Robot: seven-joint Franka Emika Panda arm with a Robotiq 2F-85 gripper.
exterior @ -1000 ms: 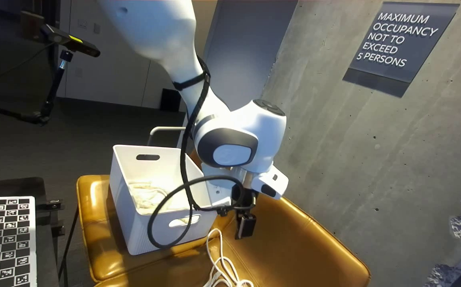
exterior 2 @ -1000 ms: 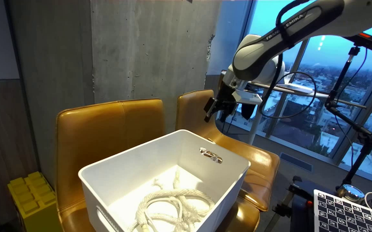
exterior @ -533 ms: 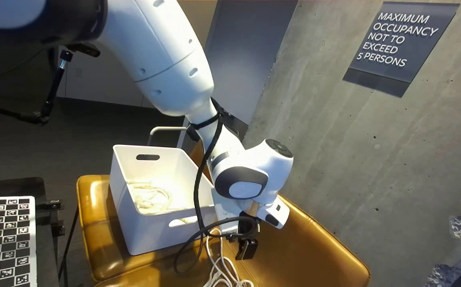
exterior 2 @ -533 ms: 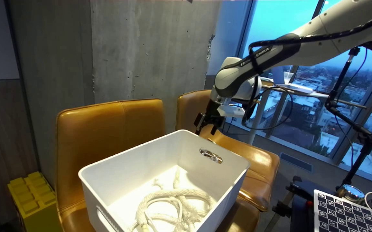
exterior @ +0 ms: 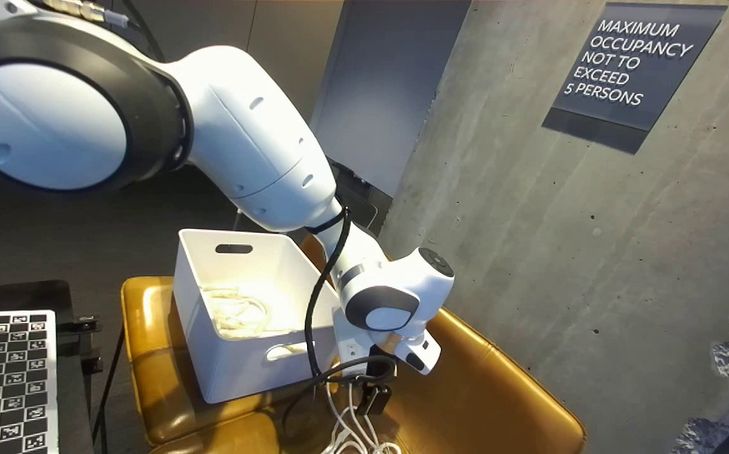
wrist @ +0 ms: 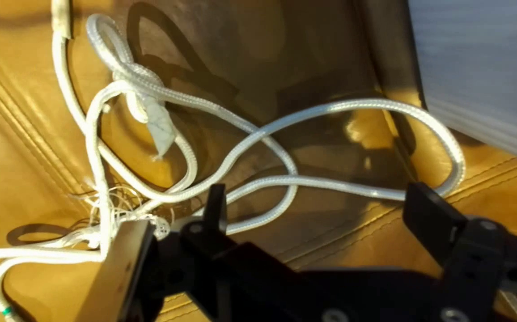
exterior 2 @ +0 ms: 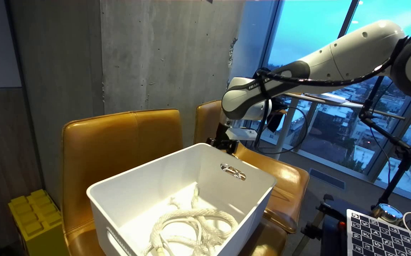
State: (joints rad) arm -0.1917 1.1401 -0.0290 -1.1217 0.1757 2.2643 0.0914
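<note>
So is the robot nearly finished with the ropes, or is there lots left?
Looks partly done: some thick rope already lies inside the box. In hand: the fingers are open, right by the white cord on the chair, gripping nothing. Left, I'd guess: grabbing that cord and maybe dropping it in too, because it lies outside the box.
</note>
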